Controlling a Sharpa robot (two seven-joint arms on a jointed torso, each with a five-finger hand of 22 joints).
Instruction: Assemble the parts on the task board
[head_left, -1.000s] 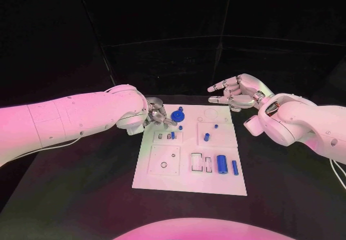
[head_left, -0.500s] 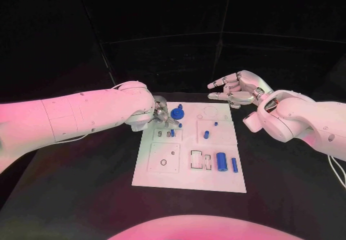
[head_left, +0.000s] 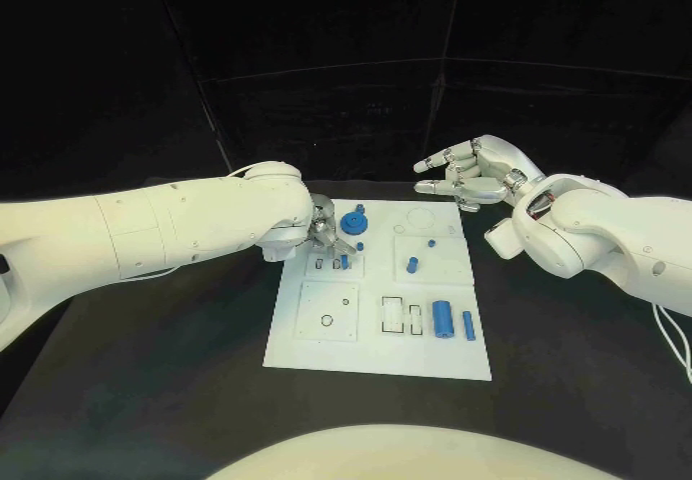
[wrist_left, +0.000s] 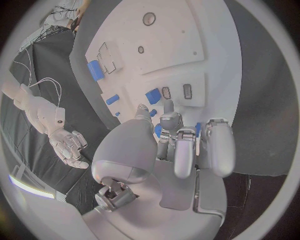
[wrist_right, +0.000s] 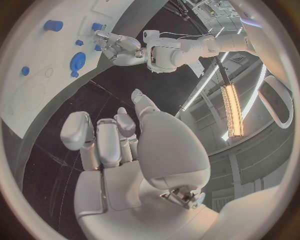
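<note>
The white task board (head_left: 378, 340) lies in the middle of the black table. Above its far left part hovers my left hand (head_left: 325, 235), fingers pointing down beside a round blue gear-like part (head_left: 355, 225). In the left wrist view the fingertips (wrist_left: 167, 106) hang just over a blue block (wrist_left: 153, 95) set in a slot, and blue shows behind the fingers; whether they grip anything is unclear. My right hand (head_left: 469, 175) floats beyond the board's far right corner with its fingers partly curled and nothing in it. A thick blue cylinder (head_left: 443, 322) and a slim one (head_left: 469, 326) lie at the near right.
Small blue pegs (head_left: 413, 266) dot the board's middle, and a small one (head_left: 343, 262) sits by the left hand. Empty outlined slots (head_left: 392, 315) and a raised square plate with holes lie on the near half. Black table surrounds the board.
My left hand has edged right, closer to the round blue part. My right hand has barely moved and stays partly curled. The parts on the board have not moved.
</note>
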